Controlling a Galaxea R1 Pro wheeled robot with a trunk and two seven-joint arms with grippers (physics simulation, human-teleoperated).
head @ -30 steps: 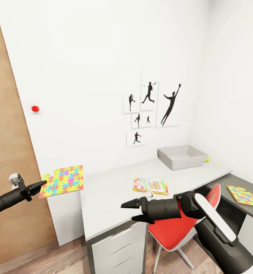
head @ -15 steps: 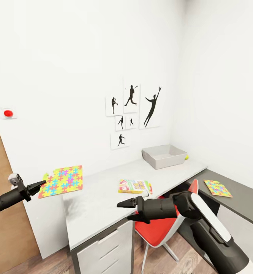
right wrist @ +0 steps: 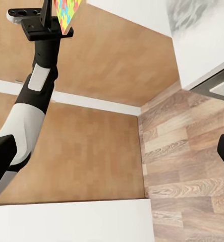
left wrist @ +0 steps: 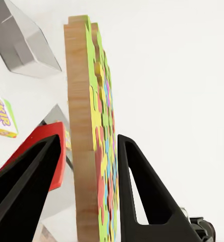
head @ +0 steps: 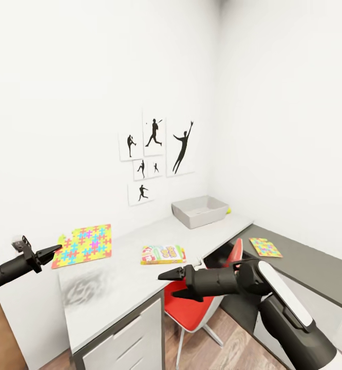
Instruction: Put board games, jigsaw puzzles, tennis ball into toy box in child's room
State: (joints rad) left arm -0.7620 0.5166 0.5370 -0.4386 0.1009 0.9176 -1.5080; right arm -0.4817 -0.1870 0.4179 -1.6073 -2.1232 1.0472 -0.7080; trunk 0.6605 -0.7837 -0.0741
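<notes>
My left gripper (head: 52, 252) is shut on the edge of a jigsaw puzzle (head: 83, 245), held in the air off the table's near-left end. The left wrist view has that board (left wrist: 89, 151) edge-on between the fingers (left wrist: 142, 191). My right gripper (head: 167, 285) hangs open and empty in front of the table (head: 114, 288). A board game (head: 162, 254) lies on the light-grey top. The toy box (head: 200, 211) stands at the far end by the wall, with the tennis ball (head: 229, 210) beside it. A second jigsaw puzzle (head: 265, 247) lies on the dark-grey section.
A red-and-white swivel chair (head: 196, 308) stands under the desk corner, just behind my right gripper. White drawers (head: 125, 344) sit below the desk's near end. Black baseball silhouettes (head: 155, 154) hang on the wall. Wood-plank floor (right wrist: 182, 161) lies below.
The whole view has swung right, so most of the wooden door and the red wall button have left the picture. Both arms keep their pose and the left gripper still holds the puzzle.
</notes>
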